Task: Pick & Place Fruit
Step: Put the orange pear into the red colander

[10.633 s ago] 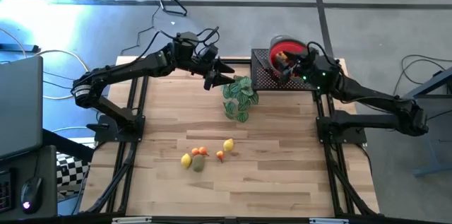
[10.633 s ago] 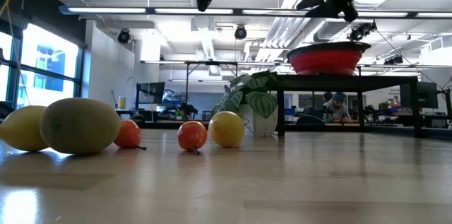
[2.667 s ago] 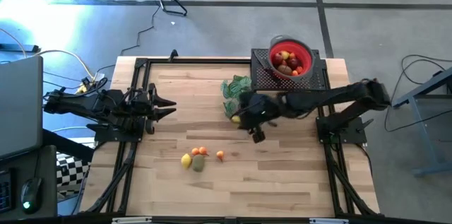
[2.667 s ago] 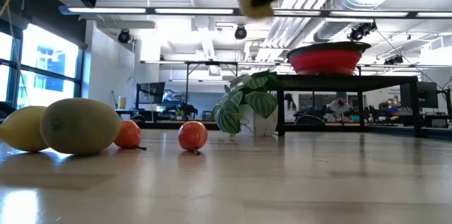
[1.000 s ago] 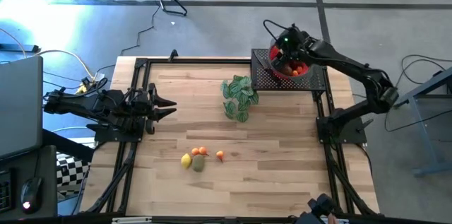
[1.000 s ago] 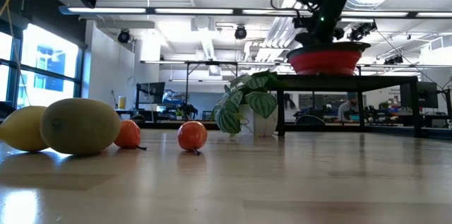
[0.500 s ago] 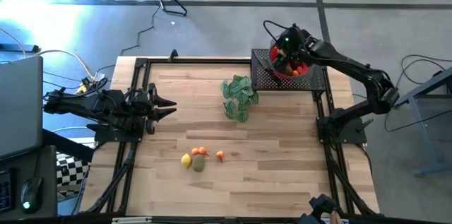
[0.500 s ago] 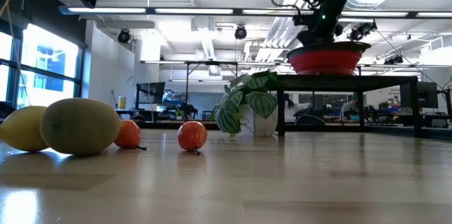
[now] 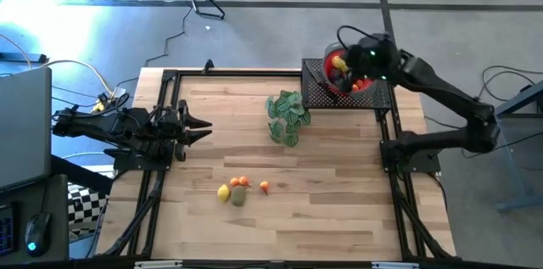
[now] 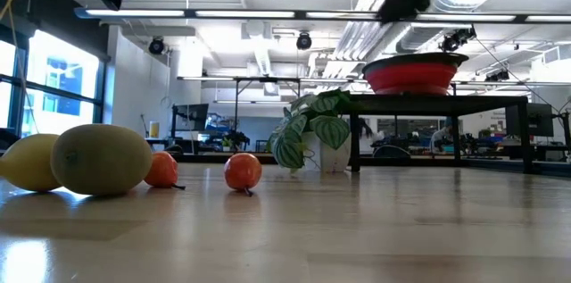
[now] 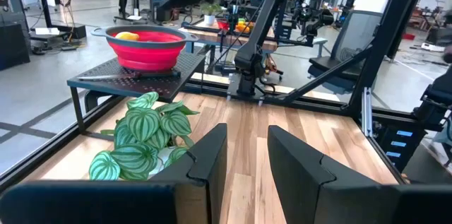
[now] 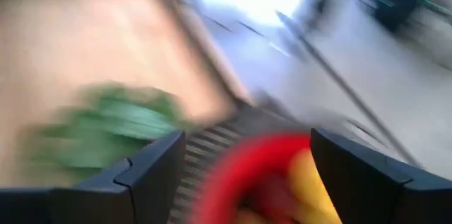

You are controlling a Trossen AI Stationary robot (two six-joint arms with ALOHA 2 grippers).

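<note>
Plant sprig point(image 9: 288, 117) between empty wide-open right gripper point(image 12: 244, 174) and table fruit point(image 9: 238, 189).

We hold our right gripper point(image 9: 346, 67) above the round red bowl point(image 9: 329, 54), fingers spread and empty; our left gripper point(image 9: 200, 128) waits well apart from it, fingers slightly parted.

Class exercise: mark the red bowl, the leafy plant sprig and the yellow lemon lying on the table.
Red bowl point(image 10: 412, 78): low view, outer side wall.
Leafy plant sprig point(image 9: 287, 115): high view, middle of the leaves.
Yellow lemon point(image 9: 224, 192): high view, centre of the fruit.
</note>
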